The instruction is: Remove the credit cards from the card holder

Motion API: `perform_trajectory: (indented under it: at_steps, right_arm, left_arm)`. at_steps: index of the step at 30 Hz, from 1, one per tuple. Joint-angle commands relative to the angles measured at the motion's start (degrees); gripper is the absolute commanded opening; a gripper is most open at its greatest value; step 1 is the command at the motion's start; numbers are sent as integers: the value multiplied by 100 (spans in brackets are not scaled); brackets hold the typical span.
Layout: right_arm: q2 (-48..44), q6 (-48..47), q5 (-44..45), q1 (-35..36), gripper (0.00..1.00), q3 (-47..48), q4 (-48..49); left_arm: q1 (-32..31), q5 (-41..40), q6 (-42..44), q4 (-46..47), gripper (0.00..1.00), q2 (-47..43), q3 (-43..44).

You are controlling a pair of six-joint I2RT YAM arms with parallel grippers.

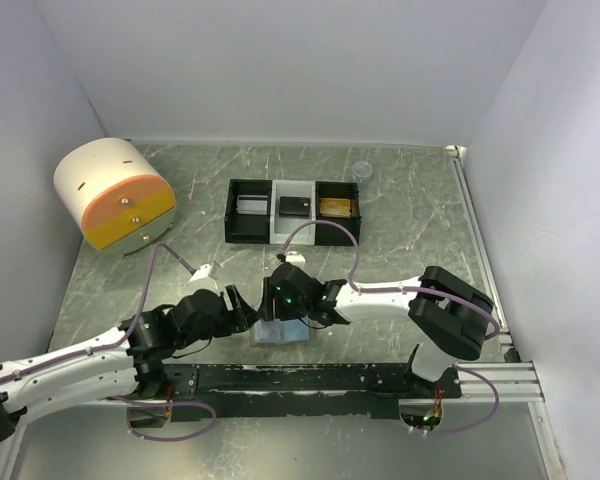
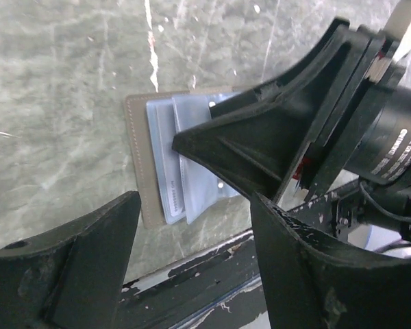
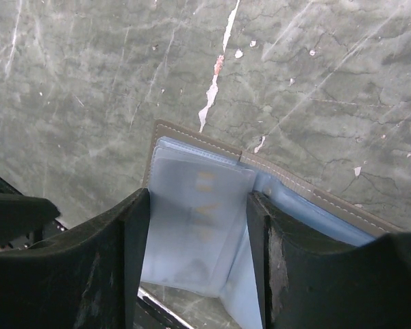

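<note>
Two-leaf holder (image 1: 282, 332) lies open flat at the near edge of the worktop (image 1: 400, 230), grey cover down, blue sleeves up; right hand (image 3: 195, 205) is spread, one finger on each side of the sleeve stack; can't tell if they touch it; left hand (image 2: 195, 202) also spread, nothing between the fingers, just left of holder; card (image 2: 166, 171) sits inside a sleeve; tray (image 1: 229, 212) well behind.
</note>
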Motion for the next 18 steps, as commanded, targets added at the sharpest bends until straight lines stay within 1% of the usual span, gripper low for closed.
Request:
perform_trajectory:
  at_steps: [1,10,12,18]
  right_arm:
    - [82,137,-348,-68,51,-313,-7]
    - [19,150,-468,-142,51,-425,109]
    - [15,156,-468,-148,51,-425,107]
    - [5,152,-455,-144,51,-432,99]
  left_arm:
    - [-14,641,37,1152,75,58,-363]
    - [-14,1044,-58,2604,67,479,-928]
    - [-14,1080,-68,2839,64,612,-991]
    - [-14,1250,-109,3362,61,1045,-1069]
